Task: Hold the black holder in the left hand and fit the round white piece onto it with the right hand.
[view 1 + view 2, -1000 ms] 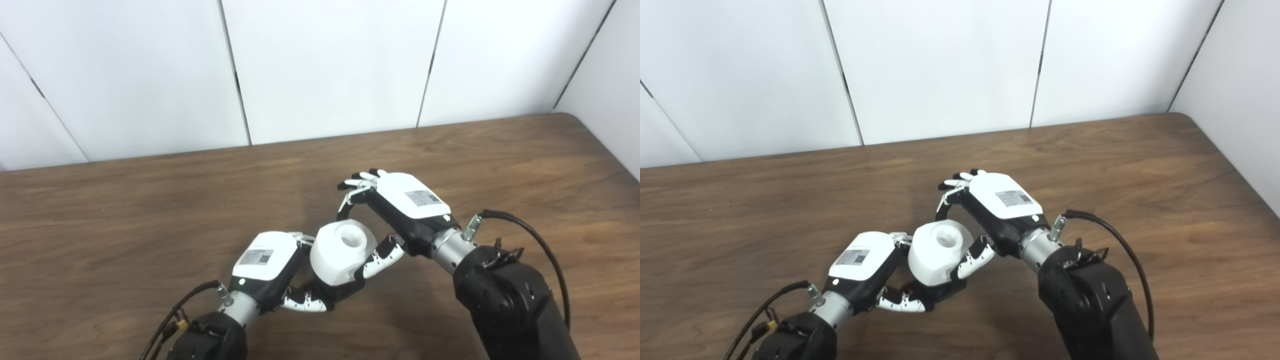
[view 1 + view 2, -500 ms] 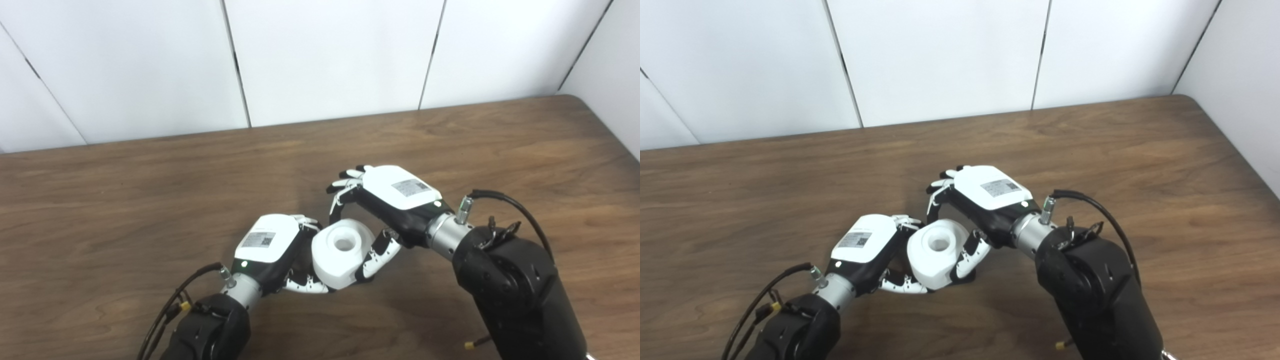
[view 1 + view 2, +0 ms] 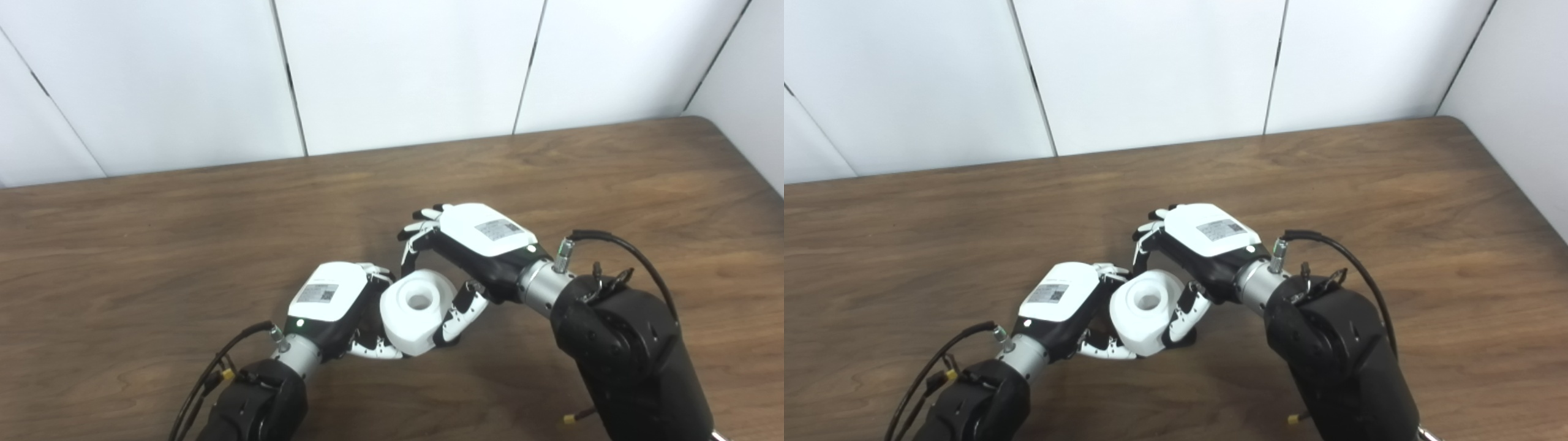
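Both hands (image 3: 327,300) lowered, white piece (image 3: 416,312) level

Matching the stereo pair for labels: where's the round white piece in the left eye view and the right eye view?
Left eye view: the round white piece sits lower centre, just right of the picture's middle, between the left hand and the right hand.
Right eye view: it sits lower centre, just left of the picture's middle, between the same two hands.
Shared landmark: the round hole in its top face, pointing up at the cameras in both.
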You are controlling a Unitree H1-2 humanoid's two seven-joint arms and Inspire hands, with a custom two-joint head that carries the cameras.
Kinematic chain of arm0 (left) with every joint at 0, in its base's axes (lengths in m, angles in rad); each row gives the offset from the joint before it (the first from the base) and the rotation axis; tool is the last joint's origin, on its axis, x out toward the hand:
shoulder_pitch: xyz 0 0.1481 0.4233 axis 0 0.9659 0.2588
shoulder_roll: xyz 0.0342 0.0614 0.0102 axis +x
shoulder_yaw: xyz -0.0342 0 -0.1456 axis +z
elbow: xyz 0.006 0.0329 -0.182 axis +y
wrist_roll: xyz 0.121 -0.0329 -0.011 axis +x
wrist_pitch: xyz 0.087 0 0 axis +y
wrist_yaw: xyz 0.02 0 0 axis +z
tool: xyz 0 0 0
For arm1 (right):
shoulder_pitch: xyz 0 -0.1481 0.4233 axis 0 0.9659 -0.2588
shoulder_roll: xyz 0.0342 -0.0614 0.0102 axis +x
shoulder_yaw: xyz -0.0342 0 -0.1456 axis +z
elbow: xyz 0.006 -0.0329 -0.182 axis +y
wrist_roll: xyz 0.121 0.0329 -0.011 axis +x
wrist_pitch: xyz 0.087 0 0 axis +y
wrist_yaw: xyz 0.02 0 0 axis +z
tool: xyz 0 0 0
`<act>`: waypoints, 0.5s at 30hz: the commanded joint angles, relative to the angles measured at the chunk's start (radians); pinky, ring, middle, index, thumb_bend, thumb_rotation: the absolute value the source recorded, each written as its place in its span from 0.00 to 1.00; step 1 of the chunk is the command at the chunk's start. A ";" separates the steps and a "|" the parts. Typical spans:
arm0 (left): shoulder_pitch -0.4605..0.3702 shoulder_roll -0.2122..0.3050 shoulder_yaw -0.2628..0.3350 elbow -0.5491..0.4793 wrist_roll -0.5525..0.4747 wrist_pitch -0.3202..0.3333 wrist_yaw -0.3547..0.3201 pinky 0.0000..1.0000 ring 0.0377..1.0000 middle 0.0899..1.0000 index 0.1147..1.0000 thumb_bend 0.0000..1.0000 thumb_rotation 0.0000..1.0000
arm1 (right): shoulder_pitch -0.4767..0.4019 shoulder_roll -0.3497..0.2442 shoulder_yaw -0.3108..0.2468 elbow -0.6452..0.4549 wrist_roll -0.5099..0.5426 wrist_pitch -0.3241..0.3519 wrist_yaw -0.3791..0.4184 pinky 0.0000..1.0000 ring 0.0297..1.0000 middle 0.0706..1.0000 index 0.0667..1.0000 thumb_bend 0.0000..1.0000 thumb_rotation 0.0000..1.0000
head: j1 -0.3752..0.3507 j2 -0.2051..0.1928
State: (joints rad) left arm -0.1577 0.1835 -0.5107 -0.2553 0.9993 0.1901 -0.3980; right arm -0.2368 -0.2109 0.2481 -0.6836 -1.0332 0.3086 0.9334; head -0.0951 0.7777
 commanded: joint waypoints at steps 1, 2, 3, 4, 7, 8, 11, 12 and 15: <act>0.009 -0.002 -0.024 0.023 0.008 0.015 -0.057 0.82 0.86 0.79 0.42 0.52 0.05 | -0.011 0.002 -0.012 -0.002 0.009 -0.023 -0.048 1.00 0.95 0.85 0.45 0.52 0.14 | 0.000 0.000; 0.010 -0.002 -0.024 0.022 0.008 0.014 -0.056 0.82 0.85 0.79 0.42 0.52 0.05 | -0.007 0.000 -0.014 0.005 0.010 -0.026 -0.061 1.00 0.95 0.84 0.45 0.52 0.14 | 0.000 0.000; 0.010 -0.003 -0.023 0.021 0.007 0.014 -0.055 0.81 0.86 0.79 0.42 0.52 0.05 | -0.003 -0.001 -0.015 0.011 0.012 -0.029 -0.074 1.00 0.95 0.84 0.45 0.52 0.14 | 0.001 0.001; 0.011 -0.004 -0.023 0.020 0.006 0.015 -0.057 0.81 0.86 0.79 0.42 0.52 0.05 | 0.002 -0.001 -0.018 0.019 0.014 -0.032 -0.091 1.00 0.95 0.84 0.45 0.52 0.14 | 0.002 0.002; 0.010 -0.005 -0.023 0.018 0.002 0.018 -0.062 0.82 0.86 0.79 0.42 0.52 0.05 | 0.015 0.002 -0.021 0.044 0.018 -0.041 -0.141 1.00 0.95 0.84 0.45 0.52 0.14 | 0.003 0.004; 0.010 -0.005 -0.023 0.018 0.002 0.018 -0.063 0.82 0.86 0.79 0.42 0.52 0.05 | 0.017 0.001 -0.021 0.048 0.020 -0.042 -0.151 1.00 0.95 0.84 0.45 0.52 0.14 | 0.004 0.004; 0.010 -0.005 -0.025 0.016 0.003 0.019 -0.062 0.81 0.86 0.79 0.42 0.52 0.05 | 0.028 0.001 -0.023 0.073 0.033 -0.053 -0.193 1.00 0.96 0.84 0.45 0.52 0.14 | 0.004 0.004; 0.010 -0.005 -0.026 0.014 0.005 0.020 -0.063 0.81 0.86 0.79 0.42 0.52 0.05 | 0.030 -0.001 -0.023 0.081 0.036 -0.058 -0.205 1.00 0.96 0.84 0.45 0.52 0.14 | 0.004 0.005; 0.008 -0.004 -0.028 0.010 0.006 0.023 -0.067 0.82 0.86 0.79 0.42 0.52 0.05 | 0.029 -0.006 -0.022 0.096 0.042 -0.064 -0.228 1.00 0.95 0.84 0.45 0.52 0.15 | 0.003 0.006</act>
State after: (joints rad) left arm -0.1578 0.1792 -0.5120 -0.2578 1.0008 0.2037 -0.4005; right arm -0.1934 -0.2127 0.2287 -0.6040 -0.9884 0.2648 0.7332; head -0.0905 0.7823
